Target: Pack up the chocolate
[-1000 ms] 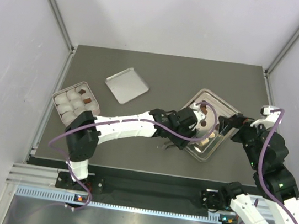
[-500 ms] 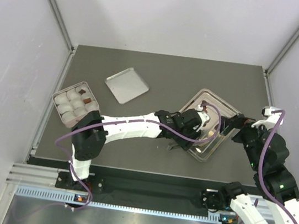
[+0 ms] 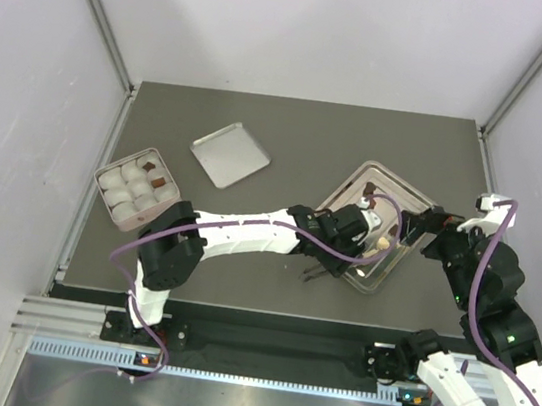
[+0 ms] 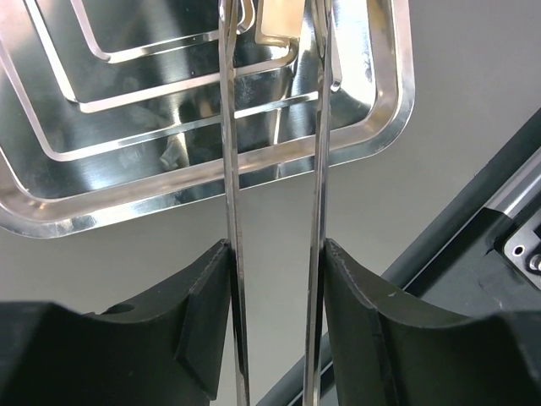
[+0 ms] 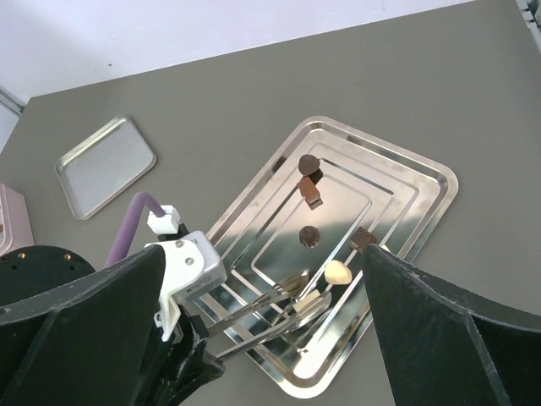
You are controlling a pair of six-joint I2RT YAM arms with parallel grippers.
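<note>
Right wrist view: chocolate (image 5: 310, 193) lies in the steel tray (image 5: 427, 173) near the table's (image 5: 254, 93) right edge, the left gripper (image 4: 275, 262) clenching tongs (image 4: 230, 169) around one cream piece (image 4: 277, 21). Right gripper (image 3: 417, 224) gapes empty; lid (image 5: 106, 165) and box (image 3: 137, 187) sit leftward.

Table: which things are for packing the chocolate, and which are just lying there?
For the job: chocolate, big steel tray, tongs held in the left gripper, box of paper cups.
Just lying about: small flat metal tray, with nothing on it and nothing touching it.
</note>
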